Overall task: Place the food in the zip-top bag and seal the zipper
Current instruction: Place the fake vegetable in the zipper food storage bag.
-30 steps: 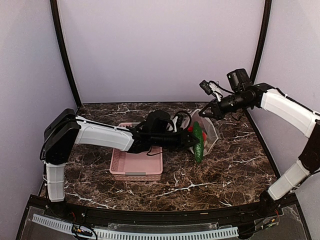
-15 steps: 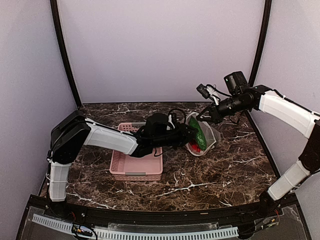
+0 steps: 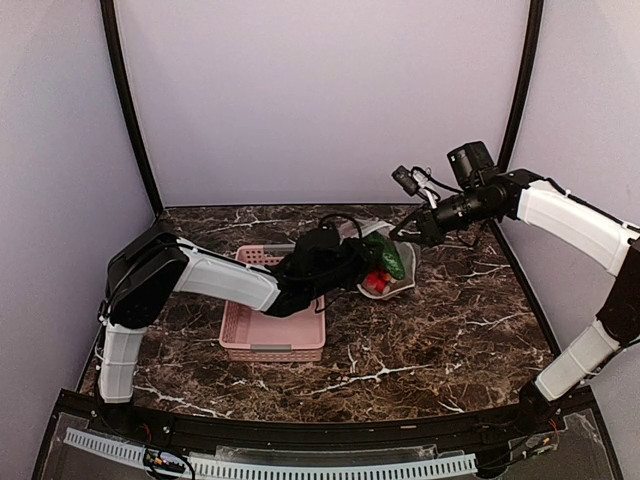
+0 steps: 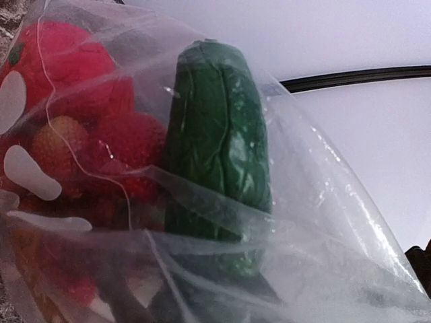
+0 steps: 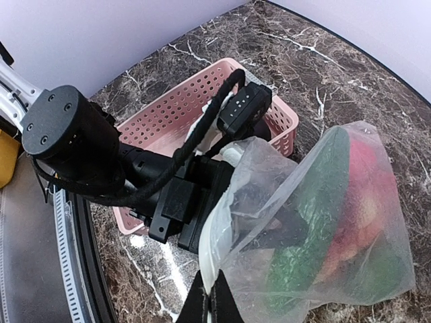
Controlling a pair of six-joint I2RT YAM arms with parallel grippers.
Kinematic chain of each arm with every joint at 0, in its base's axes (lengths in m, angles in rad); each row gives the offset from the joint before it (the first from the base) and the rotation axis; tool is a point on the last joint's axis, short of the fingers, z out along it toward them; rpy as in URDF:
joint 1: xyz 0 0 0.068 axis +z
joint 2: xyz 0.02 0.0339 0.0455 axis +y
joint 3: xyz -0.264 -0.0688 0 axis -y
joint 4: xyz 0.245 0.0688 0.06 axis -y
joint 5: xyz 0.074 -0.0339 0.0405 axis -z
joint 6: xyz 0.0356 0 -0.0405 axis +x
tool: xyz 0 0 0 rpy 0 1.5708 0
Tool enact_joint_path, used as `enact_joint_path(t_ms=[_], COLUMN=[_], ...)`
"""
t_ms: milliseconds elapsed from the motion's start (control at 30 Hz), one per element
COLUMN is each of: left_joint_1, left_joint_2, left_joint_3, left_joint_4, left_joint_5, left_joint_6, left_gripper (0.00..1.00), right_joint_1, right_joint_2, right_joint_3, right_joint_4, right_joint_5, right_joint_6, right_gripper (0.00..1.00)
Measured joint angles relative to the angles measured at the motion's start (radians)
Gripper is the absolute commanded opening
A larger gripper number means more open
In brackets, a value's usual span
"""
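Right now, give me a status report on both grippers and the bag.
Right gripper shut on bag rim. Left gripper inside bag mouth, gripping cucumber. Red fruits already inside. Mouth unsealed, left gripper blocking it.

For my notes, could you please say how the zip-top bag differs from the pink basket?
The zip-top bag is clear, crumpled film; the pink basket is opaque and perforated. The bag, pinched by the right gripper, holds a cucumber and red fruits; the basket rests on the table. Both are containers.
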Motion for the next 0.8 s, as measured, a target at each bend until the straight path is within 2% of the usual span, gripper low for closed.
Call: enact_joint_path(t_ms=[33,100,200,367,400,433,500,633,800], left_joint_1=[0.000,-0.002,-0.003,0.003,0.004,0.004,0.004,0.003,-0.009], left_joint_2=[0.000,0.002,0.016,0.041,0.041,0.040,0.038,0.033,0.020], left_joint_3=[0.000,0.000,0.021,0.121,0.132,0.143,0.148,0.148,0.149], left_joint_4=[-0.007,-0.013,-0.029,-0.171,-0.188,-0.211,-0.241,-0.284,-0.312], left_joint_5=[-0.017,-0.040,-0.047,-0.012,-0.006,0.005,0.017,0.045,0.071], left_joint_6=[0.000,-0.001,0.006,0.068,0.080,0.090,0.116,0.148,0.222], left_gripper=[0.19,0.29,0.39,0.52,0.56,0.67,0.74,0.78,0.78], right_joint_1=[0.000,0.000,0.000,-0.004,-0.010,-0.016,-0.032,-0.068,-0.106], right_joint_2=[0.002,0.007,0.026,0.061,0.065,0.070,0.076,0.090,0.099], right_joint_3=[0.006,0.019,0.040,0.079,0.086,0.093,0.103,0.109,0.109], right_joint_4=[0.000,-0.001,-0.007,-0.032,-0.036,-0.039,-0.043,-0.042,-0.042], right_joint_5=[-0.003,-0.011,-0.023,-0.032,-0.035,-0.038,-0.038,-0.039,-0.041], right_joint_6=[0.004,0.012,0.026,0.050,0.055,0.061,0.071,0.089,0.098], right_gripper=[0.00,0.00,0.00,0.00,0.00,0.00,0.00,0.00,0.00])
